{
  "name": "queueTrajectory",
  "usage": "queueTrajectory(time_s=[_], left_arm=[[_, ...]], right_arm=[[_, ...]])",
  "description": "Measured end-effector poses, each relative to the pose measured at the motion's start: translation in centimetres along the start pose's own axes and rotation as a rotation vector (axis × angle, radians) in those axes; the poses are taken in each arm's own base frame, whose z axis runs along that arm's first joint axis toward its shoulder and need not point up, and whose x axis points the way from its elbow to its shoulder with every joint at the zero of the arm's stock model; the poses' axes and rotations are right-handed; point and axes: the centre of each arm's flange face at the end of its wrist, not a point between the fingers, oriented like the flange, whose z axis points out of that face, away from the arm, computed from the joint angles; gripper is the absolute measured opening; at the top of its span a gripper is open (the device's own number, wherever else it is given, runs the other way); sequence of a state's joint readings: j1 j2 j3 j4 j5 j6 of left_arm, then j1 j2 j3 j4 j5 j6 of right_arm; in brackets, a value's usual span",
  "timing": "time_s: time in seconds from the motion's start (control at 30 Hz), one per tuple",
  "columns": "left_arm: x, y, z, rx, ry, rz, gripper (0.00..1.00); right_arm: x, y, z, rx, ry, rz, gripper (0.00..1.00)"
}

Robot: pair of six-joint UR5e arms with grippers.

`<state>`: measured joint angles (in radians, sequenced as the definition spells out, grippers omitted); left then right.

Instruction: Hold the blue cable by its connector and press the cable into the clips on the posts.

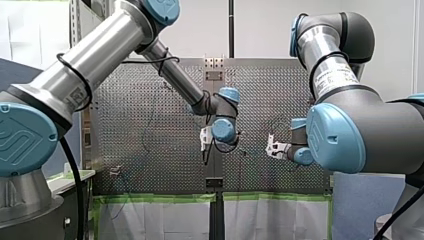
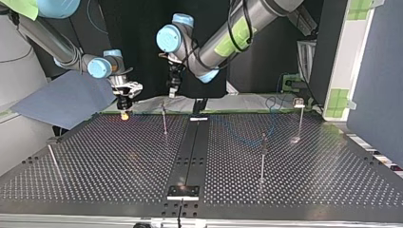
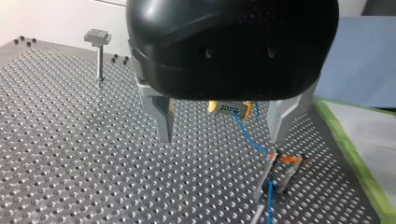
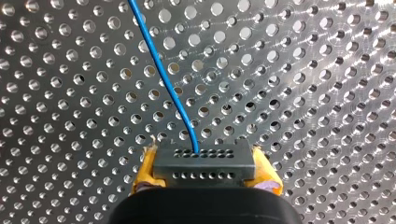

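the right gripper [image 4: 205,176] pinches the grey connector [image 4: 204,161] between its yellow pads [image 4: 145,173], and the blue cable [image 4: 161,70] runs ahead over the perforated table [image 4: 303,93]. the left gripper [image 3: 220,136] hangs above it, fingers spread wide.

2 silver arms [image 1: 95,55], blue joint caps [image 1: 20,137]

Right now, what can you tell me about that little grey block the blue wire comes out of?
The connector is a small dark grey block, plastic by its look, with two rows of tiny holes. The blue cable leaves one hole. My right end effector is shut on it, a yellow pad at each end, over the perforated table.
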<state>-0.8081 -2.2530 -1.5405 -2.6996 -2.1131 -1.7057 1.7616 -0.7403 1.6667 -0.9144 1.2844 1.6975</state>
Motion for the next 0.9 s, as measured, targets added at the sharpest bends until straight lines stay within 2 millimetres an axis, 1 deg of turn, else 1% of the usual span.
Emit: queueTrajectory(time_s=[0.13,0.37,0.7,0.9], left_arm=[[-0.5,0.6,-1.4,-0.012,0.015,0.012,1.00],[-2.0,1.8,-2.8,-0.022,-0.014,-0.011,1.00],[-3.5,3.5,-6.2,-0.042,-0.018,-0.017,1.00],[-4.4,4.5,-7.8,-0.044,-0.036,-0.037,1.00]], right_arm=[[0.0,0.0,0.0,0.000,0.000,0.001,0.00],[0.0,0.0,0.0,0.000,0.000,0.001,0.00],[-0.1,0.0,-0.1,0.000,-0.005,0.002,0.00],[-0.1,0.0,-0.1,-0.002,-0.015,0.005,0.00]])
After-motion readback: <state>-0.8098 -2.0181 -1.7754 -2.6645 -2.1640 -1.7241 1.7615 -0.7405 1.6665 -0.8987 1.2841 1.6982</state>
